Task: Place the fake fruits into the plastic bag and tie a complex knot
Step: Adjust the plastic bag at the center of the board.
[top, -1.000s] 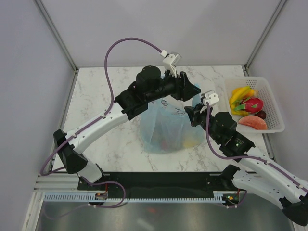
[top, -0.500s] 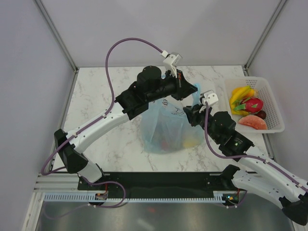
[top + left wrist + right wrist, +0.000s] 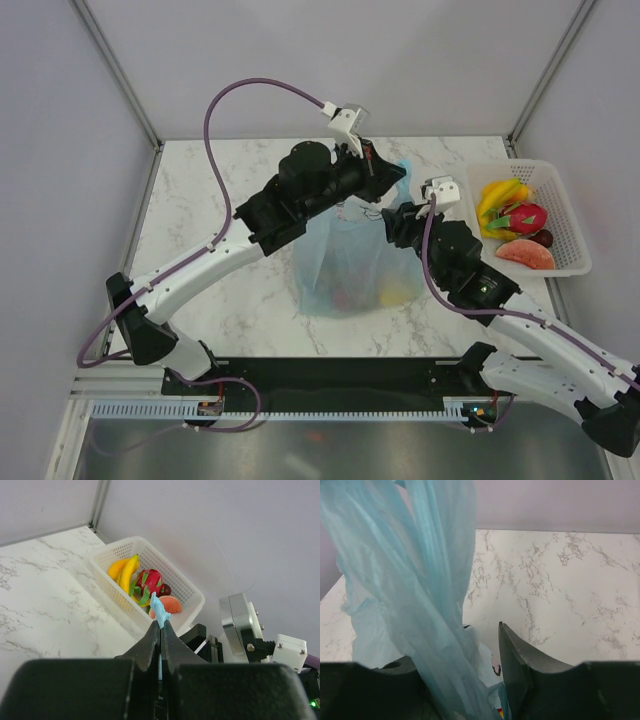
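The left fingers (image 3: 149,642) pinch a handle strip of the plastic bag (image 3: 345,265), which stands central on the desk (image 3: 190,210); the right fingers (image 3: 512,655) stand apart around its film. Thin film could slip out or tear under a hard pull, and the fake fruits (image 3: 515,222) in the far-right basket (image 3: 568,215) would be knotted out.

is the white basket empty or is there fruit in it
Not empty: bananas, a dragon fruit and an orange-red slice lie in the basket.

Soft, even light is falling on the white marble-patterned tabletop (image 3: 180,200), with pale grey walls (image 3: 430,60) closing it in on three sides. Slim metal posts (image 3: 116,72) are running down the back corners, and a black plate (image 3: 340,372) is lying along the near edge.
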You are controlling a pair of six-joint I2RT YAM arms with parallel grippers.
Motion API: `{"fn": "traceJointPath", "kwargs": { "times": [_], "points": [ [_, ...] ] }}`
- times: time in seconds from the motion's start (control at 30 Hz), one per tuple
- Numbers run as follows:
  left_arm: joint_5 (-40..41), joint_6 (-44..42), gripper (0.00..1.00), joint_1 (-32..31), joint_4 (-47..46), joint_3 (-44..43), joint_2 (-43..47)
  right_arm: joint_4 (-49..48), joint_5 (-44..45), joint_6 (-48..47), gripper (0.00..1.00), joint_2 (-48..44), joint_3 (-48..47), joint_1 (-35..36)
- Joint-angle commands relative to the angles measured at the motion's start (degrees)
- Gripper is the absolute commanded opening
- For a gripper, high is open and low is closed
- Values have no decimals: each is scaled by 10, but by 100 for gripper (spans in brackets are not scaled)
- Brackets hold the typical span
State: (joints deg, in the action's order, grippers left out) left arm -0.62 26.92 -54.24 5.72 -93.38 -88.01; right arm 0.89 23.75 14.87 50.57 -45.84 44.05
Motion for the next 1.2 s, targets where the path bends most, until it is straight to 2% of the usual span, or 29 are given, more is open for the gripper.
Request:
{"fn": "traceJointPath", "kwargs": {
  "times": [0.0,0.2,0.4,0.53,0.87,0.97,1.17],
  "points": [
    [92,-32,2,-15,-54,6,24,-18,73,24,48,12,-35,13],
    [129,-31,2,-18,-85,21,31,-50,143,10,60,52,-46,33],
    [139,-32,2,-24,-85,20,27,-146,165,-19,67,63,-14,33],
    [146,-28,2,-26,-79,17,28,-225,187,-41,76,55,19,34],
    [161,-29,2,-42,-71,4,26,-324,227,-58,76,111,30,33],
    [159,-27,2,-42,-71,1,24,-312,251,-66,76,146,2,33],
    [172,-34,2,-42,-70,0,25,-330,293,-71,67,171,25,33]
  ]
}}
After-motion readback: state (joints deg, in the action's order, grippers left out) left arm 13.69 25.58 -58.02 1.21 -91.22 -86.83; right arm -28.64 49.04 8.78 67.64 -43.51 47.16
